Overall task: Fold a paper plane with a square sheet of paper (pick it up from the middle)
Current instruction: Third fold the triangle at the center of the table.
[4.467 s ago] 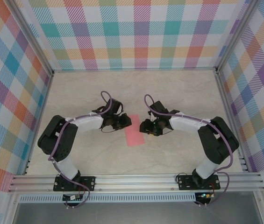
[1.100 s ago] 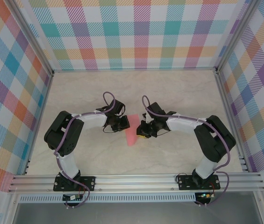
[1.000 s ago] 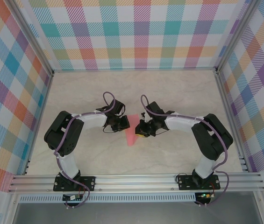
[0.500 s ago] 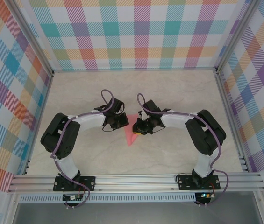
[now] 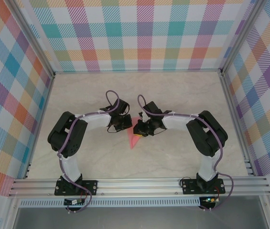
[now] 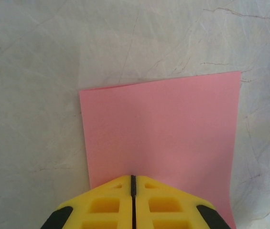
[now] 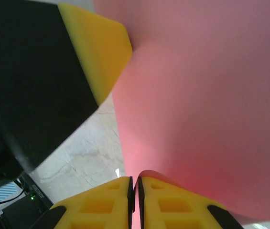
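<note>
Now the square sheet of paper (image 5: 134, 139), at the middle of the table (image 5: 187, 100), looks narrower than seconds ago. The right gripper (image 5: 138, 129) has swung left toward the left gripper (image 5: 126, 125). Only the left one is clenched on the sheet, but the centre fold is probably forming.

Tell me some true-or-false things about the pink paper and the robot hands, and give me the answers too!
1. The sheet of paper is pink. True.
2. The left gripper and the right gripper are both wide open. False: the left one is shut and the right one is only a little open.
3. The paper is scrunched into a ball. False: it is smooth, with sharp corners.
4. The table looks like pale marble. True.
5. The walls are plain white. False: they are checked in many colours.
</note>
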Controlling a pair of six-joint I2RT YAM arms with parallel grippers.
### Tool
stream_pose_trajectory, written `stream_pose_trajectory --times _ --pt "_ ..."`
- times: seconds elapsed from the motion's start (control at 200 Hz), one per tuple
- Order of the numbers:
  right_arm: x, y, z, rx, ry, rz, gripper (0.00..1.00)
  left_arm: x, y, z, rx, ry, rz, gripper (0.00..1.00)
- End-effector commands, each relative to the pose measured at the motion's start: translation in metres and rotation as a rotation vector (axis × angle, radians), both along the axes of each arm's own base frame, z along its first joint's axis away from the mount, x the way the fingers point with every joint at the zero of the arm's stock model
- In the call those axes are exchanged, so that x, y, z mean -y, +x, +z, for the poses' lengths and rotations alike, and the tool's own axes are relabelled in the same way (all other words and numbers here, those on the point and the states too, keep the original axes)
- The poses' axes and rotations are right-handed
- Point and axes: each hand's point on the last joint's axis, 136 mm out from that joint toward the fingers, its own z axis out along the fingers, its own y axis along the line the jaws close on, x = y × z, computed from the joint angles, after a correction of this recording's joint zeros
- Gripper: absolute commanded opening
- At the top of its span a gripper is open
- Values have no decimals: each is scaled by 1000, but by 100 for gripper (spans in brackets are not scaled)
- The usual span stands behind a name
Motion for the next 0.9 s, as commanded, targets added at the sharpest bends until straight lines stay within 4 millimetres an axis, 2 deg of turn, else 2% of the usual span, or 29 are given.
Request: stream_pose_trajectory --times 0.0,0.455,0.62,0.795,0.895 --pt "-11 4 6 30 36 39 14 -9 -5 -13 -44 47 6 7" --pt "-20 2 -1 27 35 95 14 -7 -6 -9 -42 32 -6 6" --pt "-21 4 -4 25 30 97 14 -5 -5 1 -23 12 -6 6" --pt "-21 5 -9 19 20 90 14 -6 -5 23 28 -18 10 7" --pt "-22 7 -9 21 21 88 14 -12 -8 24 31 -1 20 7"
